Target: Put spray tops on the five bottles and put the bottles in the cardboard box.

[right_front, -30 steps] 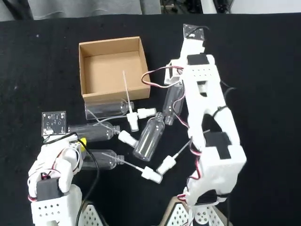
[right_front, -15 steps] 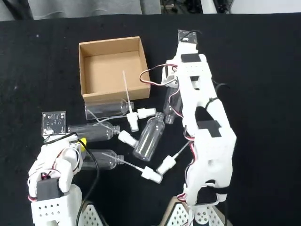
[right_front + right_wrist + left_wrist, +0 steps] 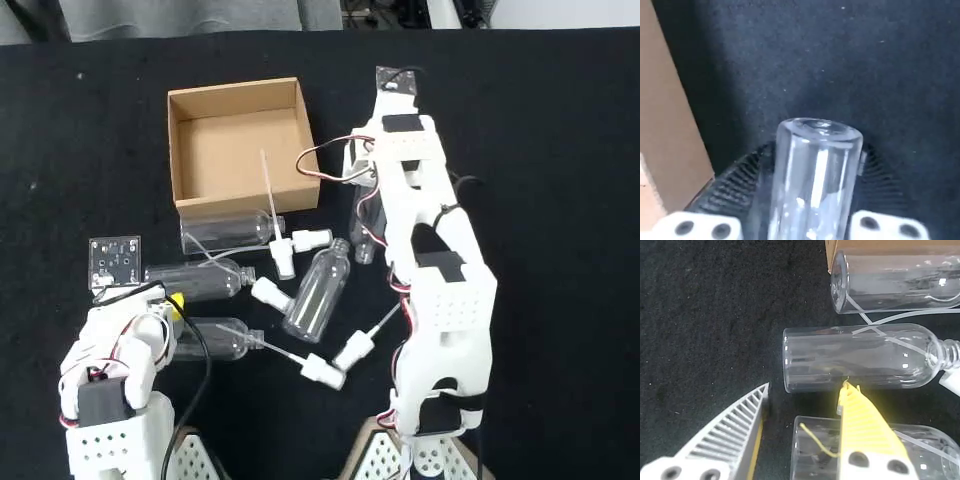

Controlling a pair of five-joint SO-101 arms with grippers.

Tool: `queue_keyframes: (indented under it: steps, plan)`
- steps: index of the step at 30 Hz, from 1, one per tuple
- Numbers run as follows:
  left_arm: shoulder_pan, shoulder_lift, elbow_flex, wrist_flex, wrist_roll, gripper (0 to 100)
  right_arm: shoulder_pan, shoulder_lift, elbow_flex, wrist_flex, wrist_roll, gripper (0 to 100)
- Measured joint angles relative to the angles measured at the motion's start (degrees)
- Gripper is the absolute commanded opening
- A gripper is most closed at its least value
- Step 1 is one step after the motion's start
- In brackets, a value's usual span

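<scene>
Right tool on a bottle
My right tool pinches a clear smooth cylindrical plastic bottle. My ribbed left tool hangs spread over the fuzzy black cloth tabletop.

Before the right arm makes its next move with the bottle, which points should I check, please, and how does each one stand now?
1. Grip: the right gripper has its fingers against both sides of the held bottle. Ok.
2. Spray top on the held bottle: none fitted; five spray tops lie loose on the table. Not ok.
3. Cardboard box: open on top, nothing inside. Ok.
4. Left gripper: open, holds nothing, above the lying bottles. Ok.
5. Gap between the held bottle and the box wall: they are close; whether they touch, cannot tell.
</scene>
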Motion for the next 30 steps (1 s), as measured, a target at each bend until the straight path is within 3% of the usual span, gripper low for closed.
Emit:
queue_keyframes:
  steps: [30]
  plan:
    - [0.0,0.0,0.0,0.0,0.0,21,2.37,1.23,-9.58,20.84,2.64,6.4]
